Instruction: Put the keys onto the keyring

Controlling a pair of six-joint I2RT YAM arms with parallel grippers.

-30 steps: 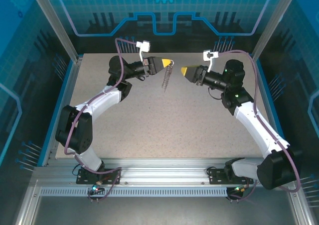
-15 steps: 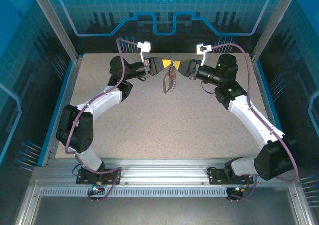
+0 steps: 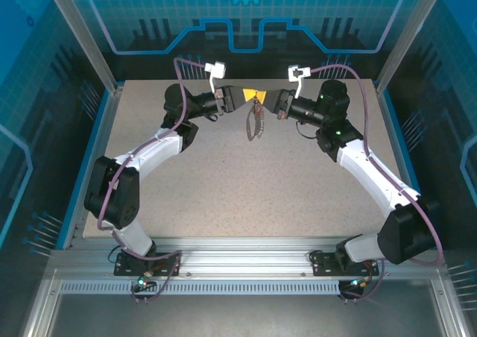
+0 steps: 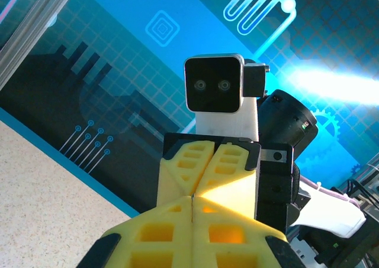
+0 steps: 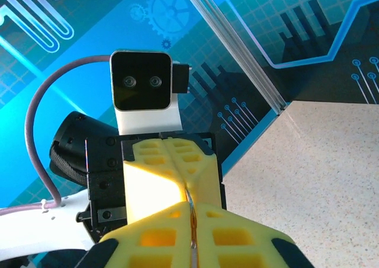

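Note:
My left gripper (image 3: 250, 95) and right gripper (image 3: 261, 96) meet tip to tip above the back of the table. The keyring (image 3: 253, 121), a thin dark loop with small metal bits, hangs down from where they meet. Both grippers are shut on its top. In the right wrist view a thin metal ring (image 5: 190, 217) is pinched in the seam between my yellow pads, with the left gripper's fingers (image 5: 157, 161) right behind. In the left wrist view my left gripper (image 4: 193, 199) is pressed shut against the right gripper's fingers (image 4: 231, 164). The keys are hidden; I cannot pick one out among the hanging bits.
The speckled table (image 3: 223, 180) lies bare below the hanging keyring. A blue rim and metal posts (image 3: 112, 91) border it at left, right and back, with blue printed walls behind. Both arm bases sit on the rail (image 3: 246, 259) at the near edge.
The right gripper swung left until its tips met the left gripper's, then shut on the top of the keyring. The left arm stayed put and the keyring swayed slightly.

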